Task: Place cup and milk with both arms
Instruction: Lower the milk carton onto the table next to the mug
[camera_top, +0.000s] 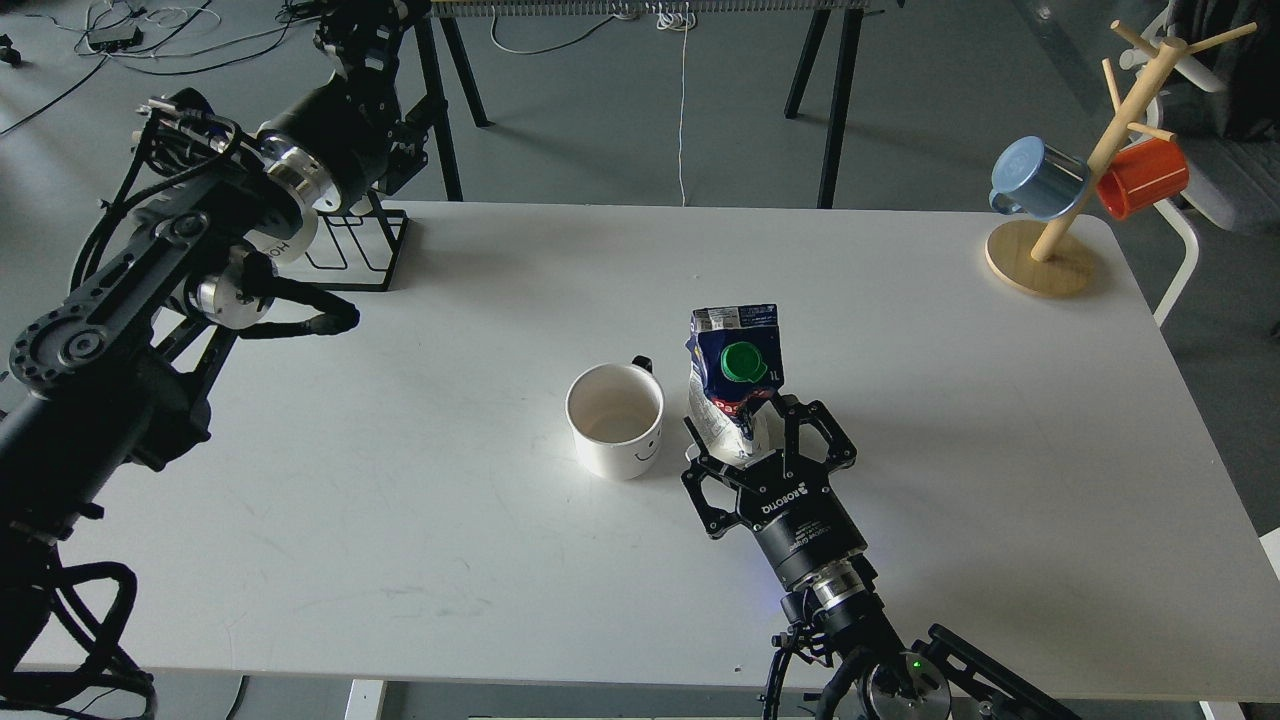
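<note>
Head view shows our right hand (748, 432) gripping the milk (735, 385) at frame center beside the cup (615, 420) on the counter (450, 520); we should release gently, keeping it upright.

**Bystanders on and around the bench**

A white bench (450, 560) carries a wooden mug tree (1090, 170) at its far right corner, with a blue mug (1040, 178) hanging on its left and an orange mug (1143, 177) on its right. A black wire rack (355, 250) stands at the far left. Beyond, trestle legs (825, 100) and loose cables (150, 30) lie on grey floor.
</note>
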